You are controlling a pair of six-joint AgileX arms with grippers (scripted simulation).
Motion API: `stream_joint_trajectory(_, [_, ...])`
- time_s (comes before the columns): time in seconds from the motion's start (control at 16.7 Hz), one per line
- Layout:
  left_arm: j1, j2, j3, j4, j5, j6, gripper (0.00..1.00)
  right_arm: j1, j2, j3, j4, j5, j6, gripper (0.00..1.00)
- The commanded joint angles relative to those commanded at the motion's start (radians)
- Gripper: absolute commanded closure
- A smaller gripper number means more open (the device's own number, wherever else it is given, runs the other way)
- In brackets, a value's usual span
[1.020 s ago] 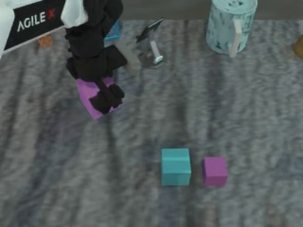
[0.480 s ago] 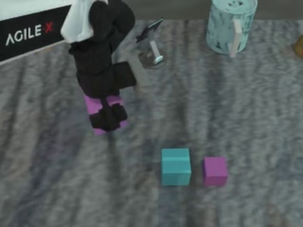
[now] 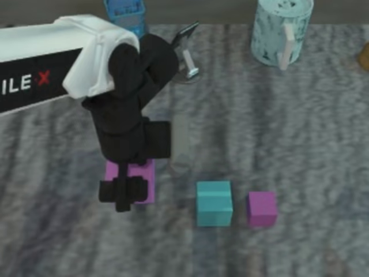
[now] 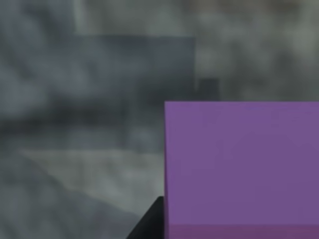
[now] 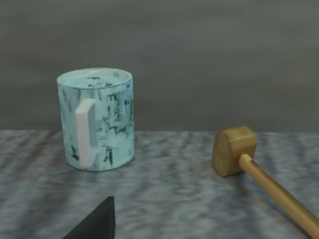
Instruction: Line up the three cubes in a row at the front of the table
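The large light-purple cube (image 3: pixel 142 171) is held in my left gripper (image 3: pixel 122 193), which is shut on it from above near the table's front, left of centre. In the left wrist view this cube (image 4: pixel 241 164) fills the lower right of the picture beside one dark finger (image 4: pixel 149 224). A teal cube (image 3: pixel 214 203) sits to its right across a gap. The small magenta cube (image 3: pixel 262 208) lies just right of the teal one. My right arm is out of the top view. Its gripper (image 5: pixel 159 235) shows only one fingertip (image 5: pixel 102 221), set wide, with nothing held.
A pale blue mug (image 3: pixel 281 32) with a white handle stands at the back right, also seen as the mug (image 5: pixel 95 119). Beside it lies a wooden mallet (image 5: pixel 234 149). A blue basket (image 3: pixel 124 11) and a metal stand (image 3: pixel 185 49) sit at the back.
My left gripper has carried the light-purple cube from the back left toward the front, level with the teal and magenta cubes. Those two have not moved.
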State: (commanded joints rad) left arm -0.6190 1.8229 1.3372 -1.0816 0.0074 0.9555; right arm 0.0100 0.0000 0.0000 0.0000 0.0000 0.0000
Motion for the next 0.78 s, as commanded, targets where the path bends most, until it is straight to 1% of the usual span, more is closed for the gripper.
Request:
stream_joint_trajectory(0.3, [0.005, 0.009, -0.007, 0.015, 0.0, -0.001, 1.0, 0.0, 0.0, 0.0, 0.0, 0.0, 0.0, 0.0])
stream_joint_trajectory(0.78, [-0.003, 0.1, -0.153, 0.254, 0.0, -0.002, 1.0, 0.0, 0.0, 0.0, 0.0, 0.0, 0.0, 0.0])
